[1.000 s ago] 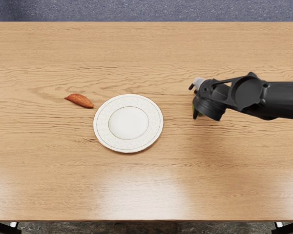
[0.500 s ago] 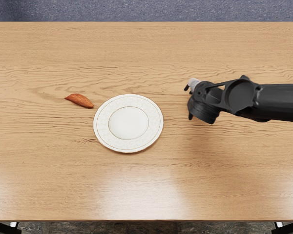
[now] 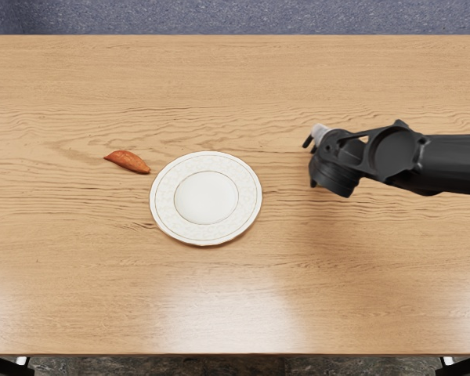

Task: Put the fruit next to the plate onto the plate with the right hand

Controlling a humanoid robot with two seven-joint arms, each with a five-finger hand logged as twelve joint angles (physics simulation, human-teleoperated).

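Nothing lies on the plate (image 3: 205,198), well left of the right hand (image 3: 329,166). The orange-red sweet potato sits farther left on the bench (image 3: 235,298). I cannot tell whether the hand holds anything.

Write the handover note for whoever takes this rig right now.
Right hand: over the table to the right of the round white plate, clear of it; whether it holds anything cannot be told.
Left arm: out of view.
Orange-red wedge-shaped sweet potato: on the wooden table just left of the plate's rim, not touching.
Done: nothing lies on the plate.
Left: put the fruit on the plate.
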